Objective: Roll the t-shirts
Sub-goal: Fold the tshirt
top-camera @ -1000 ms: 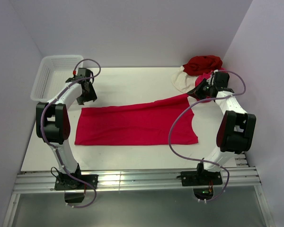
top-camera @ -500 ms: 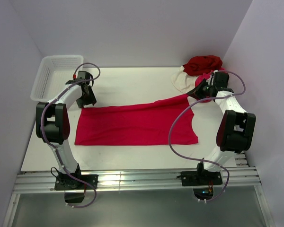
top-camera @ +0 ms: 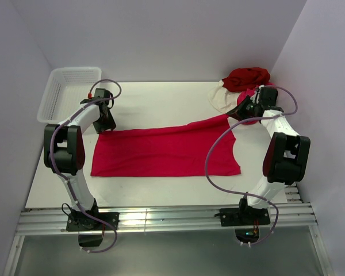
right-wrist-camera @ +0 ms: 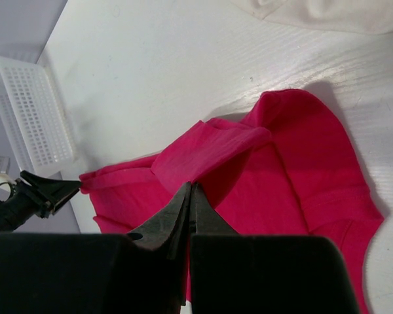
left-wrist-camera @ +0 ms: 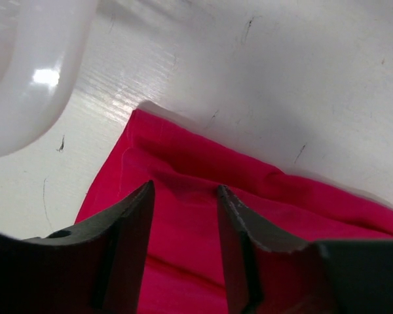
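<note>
Crimson t-shirt (top-camera: 167, 154) lies spread flat across the middle of the table (top-camera: 161, 103) in the overhead view. The left jaws sit at its far-left corner, near the white basket (top-camera: 66, 92). The right jaws are at its far-right corner, where the cloth rises off the table. Just beyond them a dark red t-shirt (top-camera: 248, 77) and a cream t-shirt (top-camera: 221, 99) lie heaped together.

From the left wrist, the left jaws stand apart over the shirt's corner, with a crease of cloth showing between them. Whether they touch it I cannot tell.

From the right wrist, the right jaws are pressed together on a raised fold of the crimson t-shirt.
</note>
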Controlling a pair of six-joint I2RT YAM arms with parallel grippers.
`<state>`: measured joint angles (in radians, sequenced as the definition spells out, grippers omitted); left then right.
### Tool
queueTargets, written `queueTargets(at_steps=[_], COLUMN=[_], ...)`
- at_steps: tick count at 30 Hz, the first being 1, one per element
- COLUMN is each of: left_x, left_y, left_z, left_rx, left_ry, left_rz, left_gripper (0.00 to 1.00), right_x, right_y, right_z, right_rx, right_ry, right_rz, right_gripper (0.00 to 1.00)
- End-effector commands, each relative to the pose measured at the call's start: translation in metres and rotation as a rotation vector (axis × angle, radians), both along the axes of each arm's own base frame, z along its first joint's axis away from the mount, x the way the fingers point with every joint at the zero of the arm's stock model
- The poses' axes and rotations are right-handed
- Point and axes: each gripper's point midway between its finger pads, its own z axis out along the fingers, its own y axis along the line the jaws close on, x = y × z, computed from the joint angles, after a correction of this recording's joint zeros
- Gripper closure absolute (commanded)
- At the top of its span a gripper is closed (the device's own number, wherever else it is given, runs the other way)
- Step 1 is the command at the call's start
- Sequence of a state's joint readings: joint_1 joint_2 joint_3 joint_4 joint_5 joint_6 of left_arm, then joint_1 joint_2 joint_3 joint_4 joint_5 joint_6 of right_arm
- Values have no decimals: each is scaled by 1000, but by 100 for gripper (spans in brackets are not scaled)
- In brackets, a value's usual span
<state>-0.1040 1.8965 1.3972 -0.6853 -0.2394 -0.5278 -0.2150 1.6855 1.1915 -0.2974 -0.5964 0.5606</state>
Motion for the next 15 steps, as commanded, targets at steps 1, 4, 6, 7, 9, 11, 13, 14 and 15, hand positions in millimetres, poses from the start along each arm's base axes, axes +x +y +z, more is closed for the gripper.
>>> queueTargets(at_steps=[1,4,6,7,9,11,13,14,15], left_x=[4,5,4,4,4,3,3,3,3], left_y=[8,12,14,13,13,12,13,14,14], left_z=[3,0,-4,-7,-7,-8,-9,-9,-9], left_rx=[23,40,47,45,40,38,40,43,45], left_ry=[-5,13,25,29,30,29,32,33,36], left_rz=[44,54,58,58,61,63,65,68,69], left_gripper=[53,53,52,52,58,65,76,84,88], right_x=[12,12,13,13,13,13,14,13,13], right_y=[-4,-2,-3,-3,-3,-2,-3,-3,-3], right_z=[21,21,22,22,23,22,23,23,23], right_rx=[1,2,4,3,9,12,10,13,13], right_ry=[-74,-77,-79,-81,-84,-80,-83,-80,-80], right_rz=[5,11,8,8,9,11,8,10,10], right_gripper=[100,100,100,100,100,100,100,100,100])
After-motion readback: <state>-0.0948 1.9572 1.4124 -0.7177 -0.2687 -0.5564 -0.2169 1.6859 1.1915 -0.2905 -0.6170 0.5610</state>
